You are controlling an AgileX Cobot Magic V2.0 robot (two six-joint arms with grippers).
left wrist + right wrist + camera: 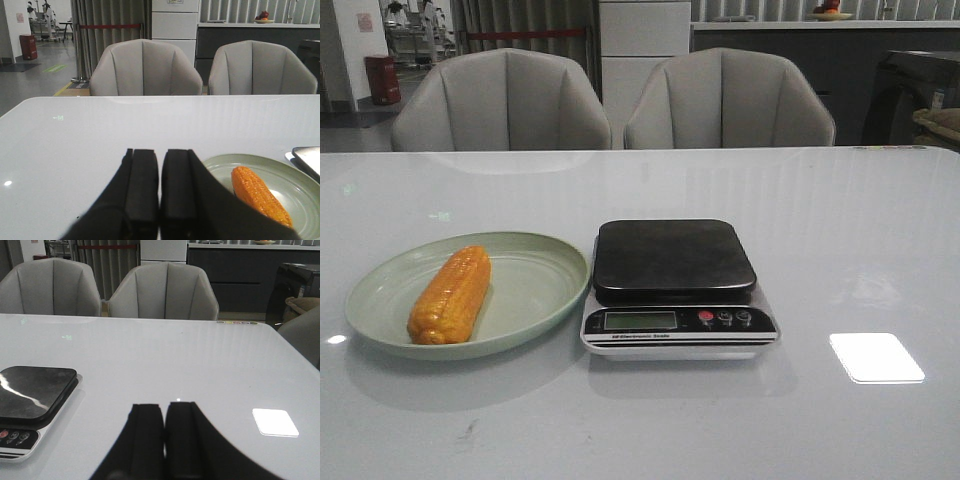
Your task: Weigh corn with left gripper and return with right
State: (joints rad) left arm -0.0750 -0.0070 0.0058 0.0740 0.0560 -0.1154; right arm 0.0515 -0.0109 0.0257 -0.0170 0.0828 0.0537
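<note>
An orange-yellow corn (451,294) cob lies on the left half of a pale green plate (535,290) on the white table. Just right of the plate stands a kitchen scale (675,260) with a bare black platform. Neither arm shows in the front view. In the left wrist view my left gripper (160,152) is slightly open with nothing in it, well above the table beside the plate (280,172) and the corn (260,194). In the right wrist view my right gripper (164,406) is partly open and holds nothing, off to the side of the scale (35,390).
Two grey chairs (505,100) (730,97) stand behind the table's far edge. A bright patch of reflected light (876,357) lies on the table right of the scale. The scale's display and buttons (723,318) face the near edge.
</note>
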